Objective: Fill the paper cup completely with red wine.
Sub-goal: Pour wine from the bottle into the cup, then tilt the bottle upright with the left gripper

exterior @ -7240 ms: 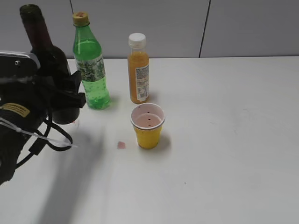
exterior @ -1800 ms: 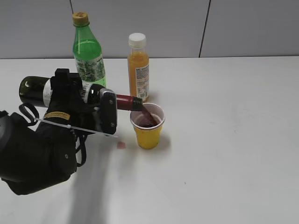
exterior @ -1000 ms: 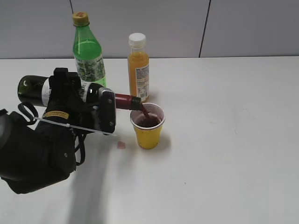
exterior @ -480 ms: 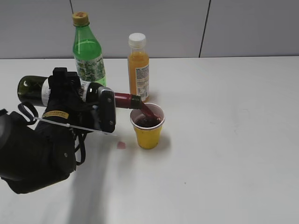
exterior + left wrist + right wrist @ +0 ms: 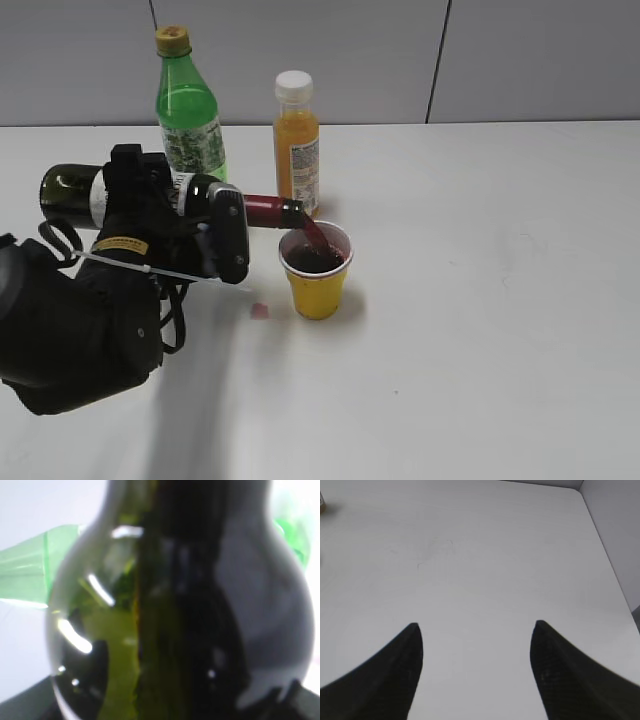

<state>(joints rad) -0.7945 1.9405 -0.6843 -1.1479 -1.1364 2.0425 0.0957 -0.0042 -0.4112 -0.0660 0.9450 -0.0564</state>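
The yellow paper cup (image 5: 317, 285) stands near the table's middle, holding dark red wine (image 5: 314, 260) close to its rim. My left gripper (image 5: 150, 205) is shut on the dark green wine bottle (image 5: 70, 192), held on its side with the maroon neck (image 5: 268, 211) over the cup's left rim. A red stream runs from the mouth into the cup. The bottle's glass (image 5: 175, 610) fills the left wrist view. My right gripper (image 5: 476, 628) is open over bare table and does not show in the exterior view.
A bright green plastic bottle (image 5: 190, 130) and an orange juice bottle (image 5: 297, 150) stand behind the cup. A small pink spot (image 5: 259, 311) lies on the white table (image 5: 480, 300) left of the cup. A grey wall runs along the back.
The bottle went from upright at the left to lying over the cup. In the last second the wine level in the cup has risen; the bottle has hardly moved.
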